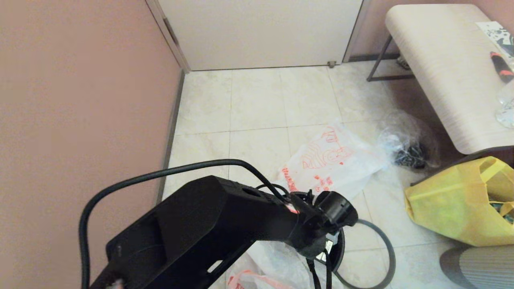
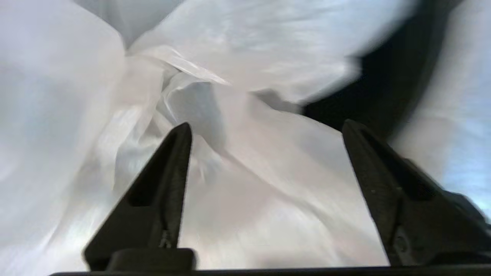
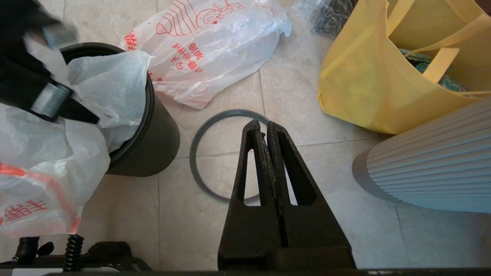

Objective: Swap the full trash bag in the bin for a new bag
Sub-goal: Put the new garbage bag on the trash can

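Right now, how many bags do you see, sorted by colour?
White bags with red print: 2
Clear bag: 1
Yellow bag: 1
Total: 4

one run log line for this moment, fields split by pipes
left gripper: open over white bag in bin | right gripper: shut, idle above rim hoop on floor | printed bag: lying on tiles
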You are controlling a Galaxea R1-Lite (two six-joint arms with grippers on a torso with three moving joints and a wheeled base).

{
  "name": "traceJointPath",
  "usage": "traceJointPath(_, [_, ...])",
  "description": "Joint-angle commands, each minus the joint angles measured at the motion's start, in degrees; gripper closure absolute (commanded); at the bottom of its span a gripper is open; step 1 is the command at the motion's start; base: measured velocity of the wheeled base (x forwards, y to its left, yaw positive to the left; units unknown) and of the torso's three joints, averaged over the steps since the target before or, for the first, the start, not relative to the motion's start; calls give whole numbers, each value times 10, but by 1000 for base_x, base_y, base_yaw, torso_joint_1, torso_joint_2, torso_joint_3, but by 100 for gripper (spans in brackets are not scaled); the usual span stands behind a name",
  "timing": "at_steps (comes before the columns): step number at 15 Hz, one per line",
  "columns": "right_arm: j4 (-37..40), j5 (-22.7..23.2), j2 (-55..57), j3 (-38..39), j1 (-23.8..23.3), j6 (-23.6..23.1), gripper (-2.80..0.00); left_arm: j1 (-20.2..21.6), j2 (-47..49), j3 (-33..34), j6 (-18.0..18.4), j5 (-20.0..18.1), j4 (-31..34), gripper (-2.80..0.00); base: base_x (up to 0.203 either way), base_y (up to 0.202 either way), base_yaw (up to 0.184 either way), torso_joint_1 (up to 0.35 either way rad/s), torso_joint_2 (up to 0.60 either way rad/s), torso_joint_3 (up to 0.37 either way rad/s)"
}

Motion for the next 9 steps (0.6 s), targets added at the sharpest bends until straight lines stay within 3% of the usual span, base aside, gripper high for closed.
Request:
traceJointPath(1, [0, 0, 1, 0, 1, 0, 0, -12, -47, 9, -2, 2, 2, -280, 0, 0, 0, 0, 0, 0])
traceJointPath(8, [0, 0, 1, 0, 0, 0, 0, -29, -160, 27, -37, 4, 60, -280, 0, 0, 0, 0, 0, 0])
traceJointPath(9, [0, 0, 1, 0, 0, 0, 0, -35, -188, 43, -41, 9, 68, 0, 0, 0, 0, 0, 0, 0])
